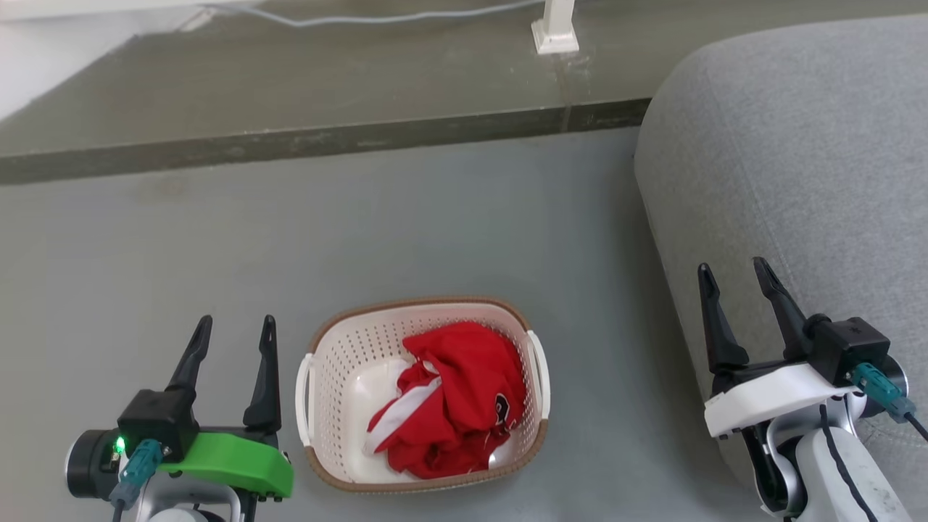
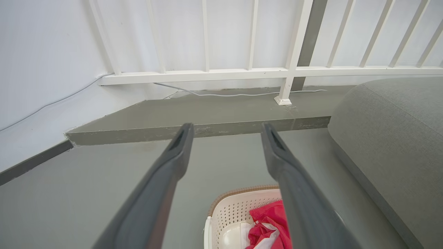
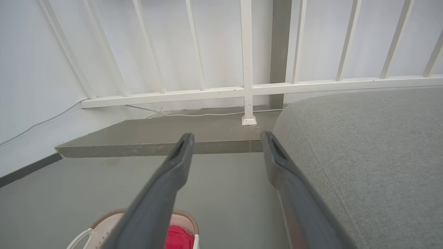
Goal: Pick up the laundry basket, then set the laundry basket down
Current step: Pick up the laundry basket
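Laundry basket (image 1: 341, 348) on the floor (image 1: 362, 232), mouth up.
Its long axis runs left-right, with a handle at each end. Red clothing (image 1: 457, 395) covers much of the bottom, and its dark badge is unreadable. Left claw (image 1: 238, 320) and right claw (image 1: 731, 265) flank it, both spread and empty, beside a grey sofa (image 1: 797, 181).

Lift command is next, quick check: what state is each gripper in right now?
Left gripper: open, holding nothing, beside the laundry basket.
Right gripper: open, holding nothing, near the grey sofa.
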### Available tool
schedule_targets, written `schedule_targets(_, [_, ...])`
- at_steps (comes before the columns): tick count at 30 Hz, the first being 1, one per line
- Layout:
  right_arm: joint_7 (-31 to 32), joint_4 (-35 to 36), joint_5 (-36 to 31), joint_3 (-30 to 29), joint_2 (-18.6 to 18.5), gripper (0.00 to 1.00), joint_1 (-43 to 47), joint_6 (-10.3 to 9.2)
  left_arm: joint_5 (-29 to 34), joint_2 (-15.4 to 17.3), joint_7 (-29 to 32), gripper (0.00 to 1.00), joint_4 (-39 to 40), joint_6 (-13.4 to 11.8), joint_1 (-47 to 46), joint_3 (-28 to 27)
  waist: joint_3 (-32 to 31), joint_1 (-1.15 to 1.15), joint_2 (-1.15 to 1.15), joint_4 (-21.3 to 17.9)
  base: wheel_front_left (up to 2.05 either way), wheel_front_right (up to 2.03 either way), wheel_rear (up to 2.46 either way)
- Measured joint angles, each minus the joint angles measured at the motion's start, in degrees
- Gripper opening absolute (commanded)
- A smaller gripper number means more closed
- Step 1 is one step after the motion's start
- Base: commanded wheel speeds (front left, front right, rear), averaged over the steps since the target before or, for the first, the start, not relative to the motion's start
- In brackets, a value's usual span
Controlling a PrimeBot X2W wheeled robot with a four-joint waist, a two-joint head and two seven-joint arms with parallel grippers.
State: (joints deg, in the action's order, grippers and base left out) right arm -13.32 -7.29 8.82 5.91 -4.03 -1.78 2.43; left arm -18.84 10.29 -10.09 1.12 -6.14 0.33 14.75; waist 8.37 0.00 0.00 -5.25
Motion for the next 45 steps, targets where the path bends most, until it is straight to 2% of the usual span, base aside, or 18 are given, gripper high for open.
schedule_targets(9, [1.31,0.71,0.97,0.57,0.25,1.00,-0.33,0.02,0.24,0.34,2.34,1.00,2.57,-0.02,-0.09,-0.15,5.02,0.00,0.00,-0.06,0.00,0.00,0.00])
schedule_targets(18, [2.88,-1.49,1.85,2.70,0.49,1.00,-3.61,0.58,-0.23,1.16,5.97,1.00,0.52,0.09,-3.48,-0.13,11.80,0.00,0.00,-0.04,0.00,0.00,0.00])
schedule_targets(21, [3.48,-2.85,2.04,3.48,0.55,1.00,-5.70,0.64,-1.09,1.15,7.14,1.00,-1.21,0.27,-6.06,-0.20,14.18,0.00,0.00,-0.07,0.00,0.00,0.00])
schedule_targets(29, [4.95,-7.45,2.83,5.65,0.73,1.00,-13.43,1.22,-3.69,0.75,12.28,1.00,-7.99,2.91,-14.90,0.12,20.64,0.01,0.00,-0.32,0.00,0.00,0.00])
schedule_targets(33, [5.80,-10.23,2.93,6.66,0.73,1.00,-17.38,1.59,-5.04,-0.48,14.83,1.00,-11.44,4.08,-20.37,0.40,23.89,0.01,0.00,-0.45,0.00,0.00,0.00])
schedule_targets(45, [6.33,-17.17,3.94,11.21,0.71,1.00,-27.94,2.31,-5.08,0.13,20.93,1.00,-20.23,5.67,-33.84,0.26,33.73,0.01,0.00,-0.95,0.00,0.00,0.00])
